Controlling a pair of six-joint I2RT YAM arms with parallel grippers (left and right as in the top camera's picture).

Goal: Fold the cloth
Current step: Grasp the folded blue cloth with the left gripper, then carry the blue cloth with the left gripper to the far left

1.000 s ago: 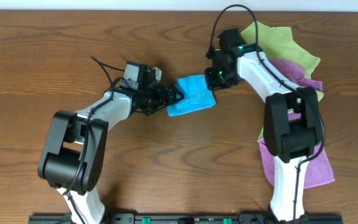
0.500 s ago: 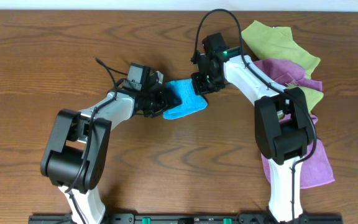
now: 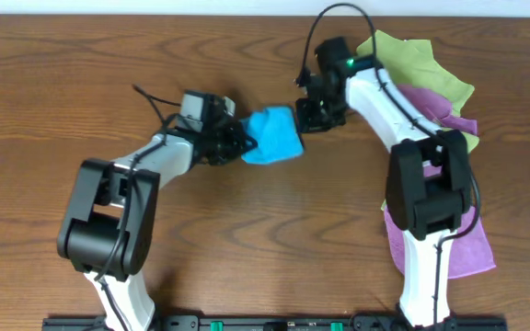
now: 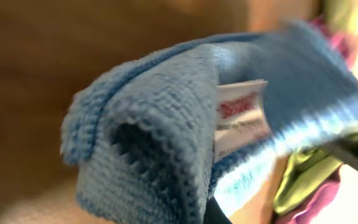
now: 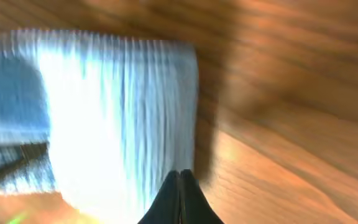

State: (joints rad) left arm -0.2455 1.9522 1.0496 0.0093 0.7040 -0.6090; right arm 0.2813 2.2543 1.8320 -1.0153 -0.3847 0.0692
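- the left gripper (image 3: 236,143) is clamped on the left edge of the cloth (image 3: 272,135). in its wrist view the blue pile is bunched right against the lens, with the white tag (image 4: 241,118) tucked inside a fold.
- the cloth is found near the middle of the table (image 3: 63,74), between the two grippers, gathered into a small thick bundle (its edges are not squared, as far as the overhead view tells).
- the right gripper (image 3: 312,117) is seen just beside the cloth's upper right corner, its fingertips pressed together with nothing shown between them. its wrist view is blurred, and the cloth is seen ahead of the tips.
- further right, the lime-green cloths (image 3: 412,69) and purple cloths (image 3: 435,106) are piled under the right arm and are taken to be no part of the job.
- the step in hand is judged to be a fold-over, with the pinched left edge to be carried across toward the right.
- for the next move, the edge should be kept pinched, laid flush over the bundle, and only then released. the far side may need to be pinned so nothing is dragged.
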